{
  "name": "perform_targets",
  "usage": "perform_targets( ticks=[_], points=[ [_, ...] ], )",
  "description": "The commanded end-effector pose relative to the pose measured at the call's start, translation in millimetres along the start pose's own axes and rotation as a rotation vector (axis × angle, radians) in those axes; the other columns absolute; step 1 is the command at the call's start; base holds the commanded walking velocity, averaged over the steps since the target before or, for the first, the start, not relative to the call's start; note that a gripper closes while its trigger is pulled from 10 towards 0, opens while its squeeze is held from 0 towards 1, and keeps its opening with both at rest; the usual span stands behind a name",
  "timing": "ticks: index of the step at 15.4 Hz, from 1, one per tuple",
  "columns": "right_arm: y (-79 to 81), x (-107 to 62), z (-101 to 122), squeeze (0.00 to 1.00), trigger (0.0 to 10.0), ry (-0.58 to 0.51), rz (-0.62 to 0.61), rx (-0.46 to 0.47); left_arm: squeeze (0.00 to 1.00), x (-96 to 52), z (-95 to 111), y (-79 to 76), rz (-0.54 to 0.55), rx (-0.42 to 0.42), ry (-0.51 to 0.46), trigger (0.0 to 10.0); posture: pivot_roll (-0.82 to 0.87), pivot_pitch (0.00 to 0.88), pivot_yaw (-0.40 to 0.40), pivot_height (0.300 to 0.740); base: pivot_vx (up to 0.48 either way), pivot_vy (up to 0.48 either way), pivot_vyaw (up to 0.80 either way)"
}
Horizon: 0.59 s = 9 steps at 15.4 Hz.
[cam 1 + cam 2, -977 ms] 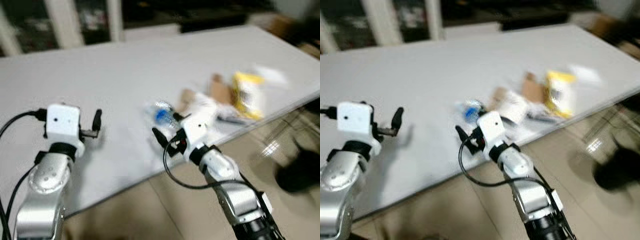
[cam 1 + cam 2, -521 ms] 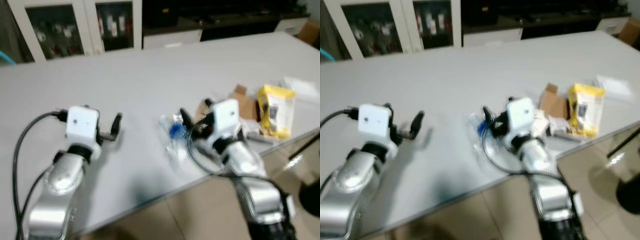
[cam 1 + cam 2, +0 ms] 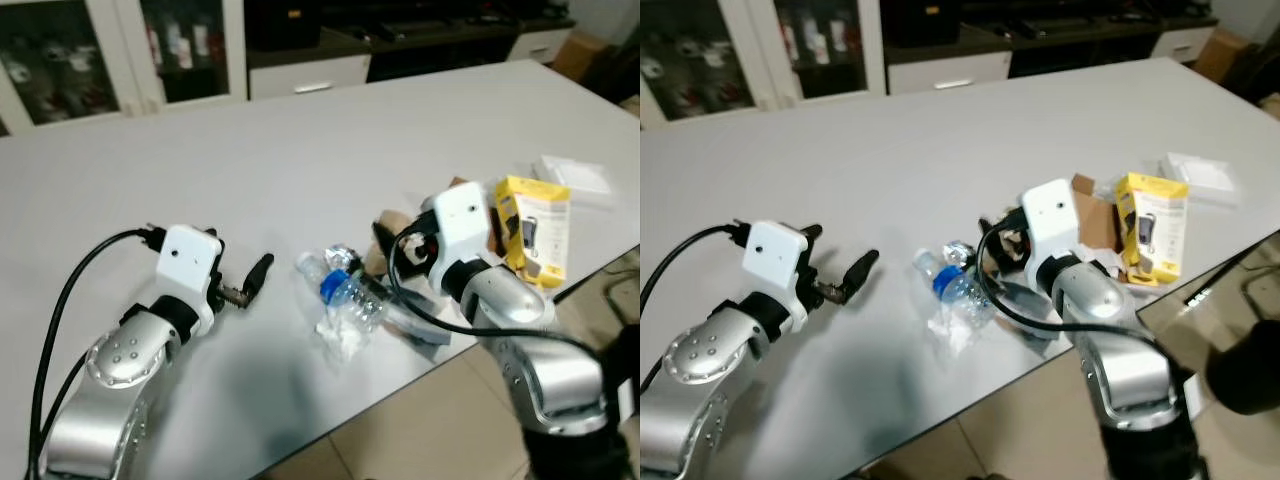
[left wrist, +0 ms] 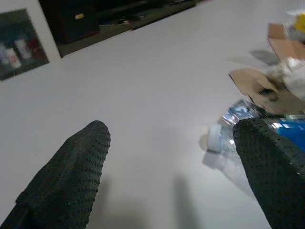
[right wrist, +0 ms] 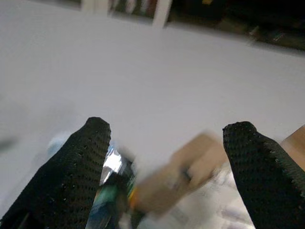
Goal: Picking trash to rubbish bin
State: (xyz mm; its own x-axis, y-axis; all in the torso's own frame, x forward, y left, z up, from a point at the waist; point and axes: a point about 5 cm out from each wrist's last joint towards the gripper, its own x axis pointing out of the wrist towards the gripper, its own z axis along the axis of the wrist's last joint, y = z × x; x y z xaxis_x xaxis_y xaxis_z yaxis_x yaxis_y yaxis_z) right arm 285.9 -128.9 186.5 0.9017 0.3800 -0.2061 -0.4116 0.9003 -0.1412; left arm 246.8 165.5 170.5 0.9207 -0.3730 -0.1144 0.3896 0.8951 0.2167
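Trash heap near counter edge, right gripper over it, left gripper to its left, holding nothing

Counter [image 3: 300, 130]: big, pale grey, matte, edge running diagonally on robot's right side. Beyond far side: white cabinets w/ glass doors [image 3: 70, 55], dark low unit next to them. Tiled floor [image 3: 1030, 420] below counter edge.

On counter, twd right: yellow box [image 3: 535, 228] standing near edge, white flat packet [image 3: 575, 175] just behind it, brown cardboard piece [image 3: 1095, 215] beside box, partly hidden by right arm. Dark blurred shape at floor level, far right, can't identify.

Trash: crushed clear plastic bottle [image 3: 345, 290] w/ blue label, lying on side mid-counter, cap end twd left gripper. Crumpled clear wrap under and around it. Seen in left wrist view as bottle w/ pale cap, cardboard just behind.

Left gripper [image 3: 250, 280] low over counter, just left of bottle, not touching; fingers [image 4: 71, 171] spread wide, nothing between. Black cable looping back from wrist.

Right gripper [image 5: 167, 162] above heap between bottle and cardboard; fingers [image 5: 71, 167] spread wide, nothing gripped. Right wrist view blurred: shiny wrapper and tan cardboard below, detail unclear. Right arm blocking part of cardboard and heap in head views.
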Motion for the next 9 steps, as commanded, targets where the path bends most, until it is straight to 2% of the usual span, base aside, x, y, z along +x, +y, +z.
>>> perform_targets(
  ticks=[1,4,6,7,9],
  points=[
    [-5.0,-4.6,0,0.00,10.0,0.060,0.029,0.013,0.00,-1.3,6,-5.2,-0.046,0.018,-0.029,10.0,0.06,0.052,-0.070,0.740,0.000,0.000,0.00],
    [-9.9,-5.0,3,0.00,10.0,0.143,0.046,0.025,0.00,-1.6,8,-0.6,-0.051,0.022,-0.038,10.0,0.06,0.051,-0.068,0.740,0.000,0.000,0.00],
    [-11.5,-5.1,13,0.00,10.0,0.173,0.072,0.053,0.00,0.2,11,-0.5,-0.062,0.025,-0.049,10.0,0.04,0.053,-0.054,0.740,0.000,0.000,0.00],
    [-6.3,-4.7,17,0.00,10.0,0.235,0.143,0.092,0.00,2.3,10,-0.4,-0.062,0.031,-0.044,10.0,0.03,0.056,-0.039,0.740,0.000,0.000,0.00],
    [3.1,-3.9,25,0.00,10.0,0.297,0.249,0.072,0.00,2.9,9,2.4,-0.057,0.040,-0.033,10.0,0.01,0.065,-0.030,0.740,0.000,0.000,0.00]
  ],
)
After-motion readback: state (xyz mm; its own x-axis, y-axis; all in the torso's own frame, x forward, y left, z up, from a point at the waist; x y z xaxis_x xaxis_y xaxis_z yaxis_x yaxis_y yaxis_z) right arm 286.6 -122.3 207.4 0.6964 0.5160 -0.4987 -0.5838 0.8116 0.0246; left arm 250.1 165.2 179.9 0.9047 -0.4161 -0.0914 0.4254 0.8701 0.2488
